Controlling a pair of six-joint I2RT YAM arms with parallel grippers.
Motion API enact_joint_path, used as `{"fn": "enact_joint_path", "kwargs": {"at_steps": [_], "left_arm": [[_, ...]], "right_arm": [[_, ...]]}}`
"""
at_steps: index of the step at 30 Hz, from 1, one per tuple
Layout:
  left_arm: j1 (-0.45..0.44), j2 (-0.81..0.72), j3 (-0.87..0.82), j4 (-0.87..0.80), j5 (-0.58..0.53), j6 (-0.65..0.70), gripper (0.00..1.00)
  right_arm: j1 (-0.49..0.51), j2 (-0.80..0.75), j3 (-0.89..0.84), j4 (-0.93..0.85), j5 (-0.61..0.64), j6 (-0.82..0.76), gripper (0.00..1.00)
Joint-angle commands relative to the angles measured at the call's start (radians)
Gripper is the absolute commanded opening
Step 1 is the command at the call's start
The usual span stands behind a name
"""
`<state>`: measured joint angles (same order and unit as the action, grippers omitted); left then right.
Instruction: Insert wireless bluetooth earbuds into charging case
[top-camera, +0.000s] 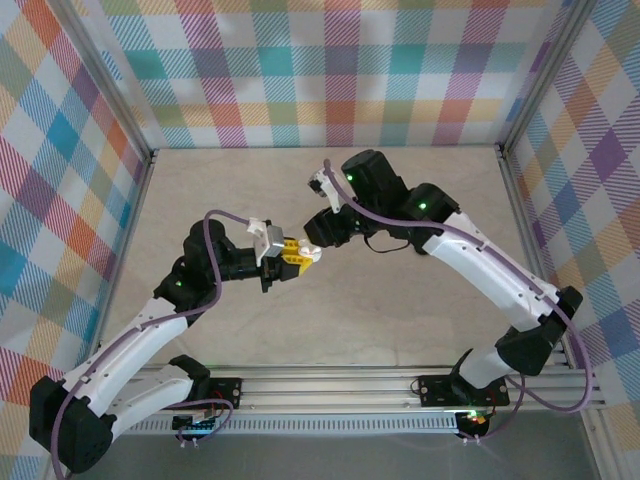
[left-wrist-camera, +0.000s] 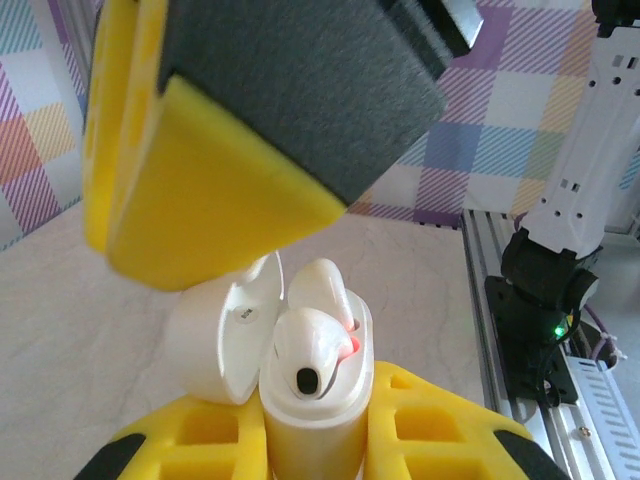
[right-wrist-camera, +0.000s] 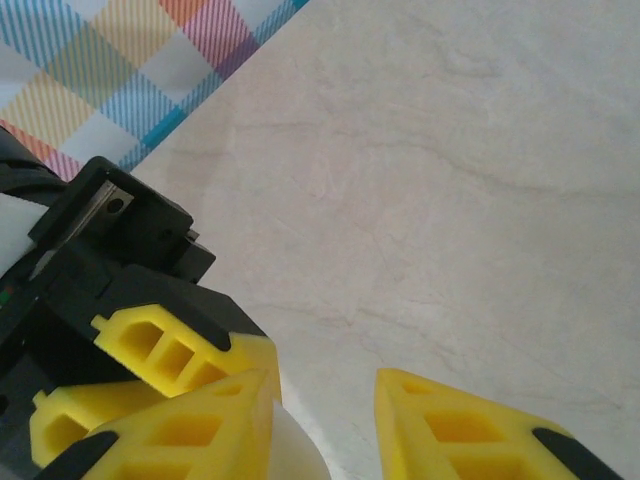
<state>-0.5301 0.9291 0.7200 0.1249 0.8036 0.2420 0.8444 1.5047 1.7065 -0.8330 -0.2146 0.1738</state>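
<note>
My left gripper is shut on a white charging case, held upright above the table with its lid swung open to the left. Two white earbuds sit in the case. The back one stands deeper. The front one rests higher, its dark opening facing the camera, with a red glow beside it. From above, the left gripper and case hang mid-table. My right gripper hovers right over them, open. Its grey-padded finger looms above the case. A white curved edge shows beside its left finger.
The beige table lies below both grippers. Plaid walls close in the back and sides. An aluminium rail and the right arm's base stand to the right. The left gripper's yellow finger sits close beside the right gripper.
</note>
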Motion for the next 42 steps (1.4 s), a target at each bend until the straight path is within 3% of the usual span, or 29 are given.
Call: {"fn": "enact_joint_path", "kwargs": {"at_steps": [1, 8, 16, 20, 25, 29, 33, 42], "left_arm": [[-0.008, -0.030, -0.012, 0.064, 0.011, -0.026, 0.00], [-0.008, -0.057, -0.031, 0.086, -0.026, -0.047, 0.00], [-0.008, -0.081, -0.067, 0.109, -0.070, -0.074, 0.00], [-0.008, -0.080, -0.068, 0.107, -0.085, -0.072, 0.00], [-0.008, -0.060, -0.045, 0.073, -0.093, -0.080, 0.00], [-0.005, -0.038, -0.016, 0.034, -0.098, -0.125, 0.00], [-0.001, -0.023, 0.015, 0.025, -0.083, -0.197, 0.00], [0.004, 0.043, 0.108, 0.028, 0.029, -0.347, 0.00]], "right_arm": [[0.002, -0.007, -0.041, 0.061, -0.157, 0.069, 0.30], [-0.025, -0.095, -0.230, 0.255, -0.339, 0.182, 0.20], [-0.039, -0.124, -0.273, 0.339, -0.468, 0.190, 0.17], [-0.041, -0.134, -0.282, 0.349, -0.503, 0.192, 0.15], [-0.090, -0.193, -0.324, 0.377, -0.458, 0.211, 0.15], [-0.178, -0.291, -0.449, 0.559, -0.424, 0.308, 0.24], [-0.205, -0.331, -0.544, 0.698, -0.427, 0.344, 0.47], [-0.205, -0.307, -0.639, 0.877, -0.555, 0.344, 0.52]]}}
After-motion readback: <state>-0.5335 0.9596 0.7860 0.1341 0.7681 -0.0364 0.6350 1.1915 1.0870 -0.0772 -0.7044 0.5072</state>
